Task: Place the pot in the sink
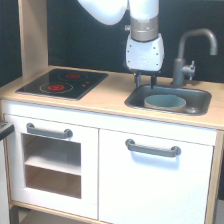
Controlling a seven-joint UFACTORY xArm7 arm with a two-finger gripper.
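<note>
There was one small round blue-grey pot with a tan rim band, lying inside the one dark grey rectangular metal sink. One dark grey curved metal faucet rose at the basin's twelve o'clock. One black rectangular stovetop lay on the counter at the sink's nine o'clock, and it carried two red rings — one at the plate's seven o'clock, the other nearer one o'clock. Below the single light wood countertop there were two grey bar handles — one on each white front. One white robot arm hung over the basin, ending in one white gripper with dark fingers.
</note>
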